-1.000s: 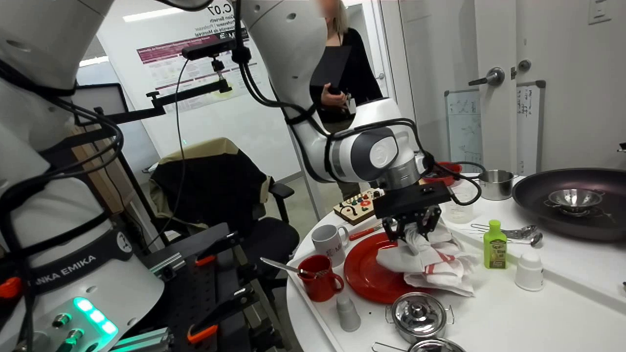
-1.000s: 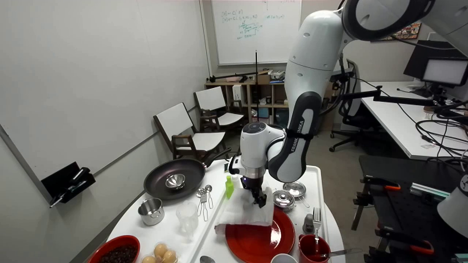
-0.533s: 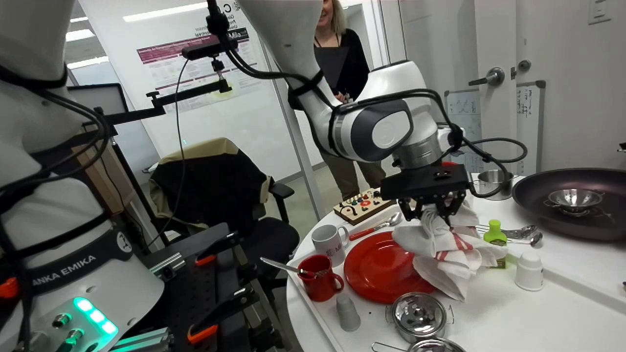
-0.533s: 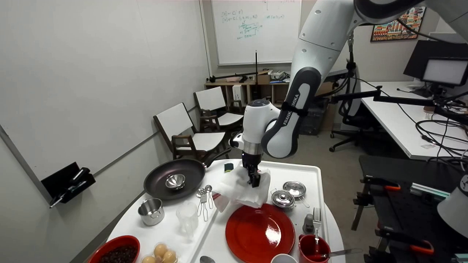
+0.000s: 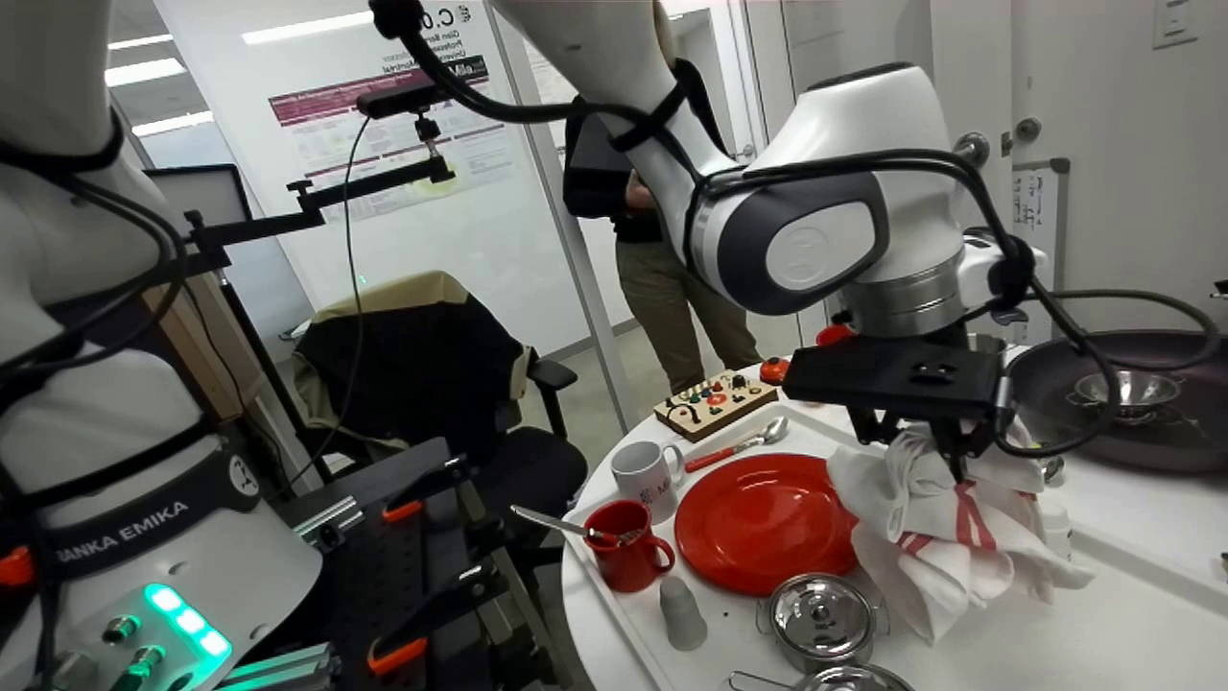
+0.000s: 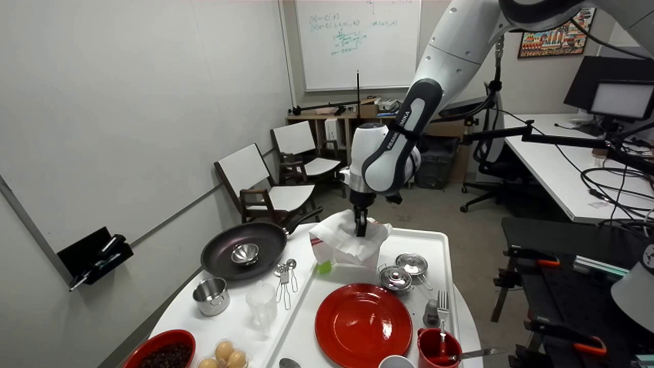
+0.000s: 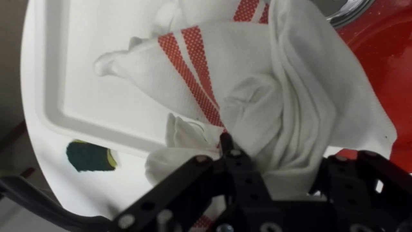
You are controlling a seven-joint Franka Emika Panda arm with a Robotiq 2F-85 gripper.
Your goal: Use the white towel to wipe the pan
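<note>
Where the table (image 6: 235, 322) runs past the tray (image 6: 416, 243), the pan (image 6: 219, 255) sits, at ten o'clock from the plate (image 6: 352, 327) in an exterior view. Same view: towel (image 6: 334, 234) at the plate's twelve o'clock, apart from pan, bunched over the tray. Gripper (image 6: 360, 232): fingers (image 7: 237, 164) clamped on towel folds. Steel bowl (image 6: 245, 251) in pan.

Whiteboard (image 6: 360, 45) above wooden shelves (image 6: 349, 134)

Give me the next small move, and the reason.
Before heading for the pan, probably lift the towel slightly: the jaws hold it bunched, and in an exterior view its lower edge hides part of the green bottle, which it might knock.
</note>
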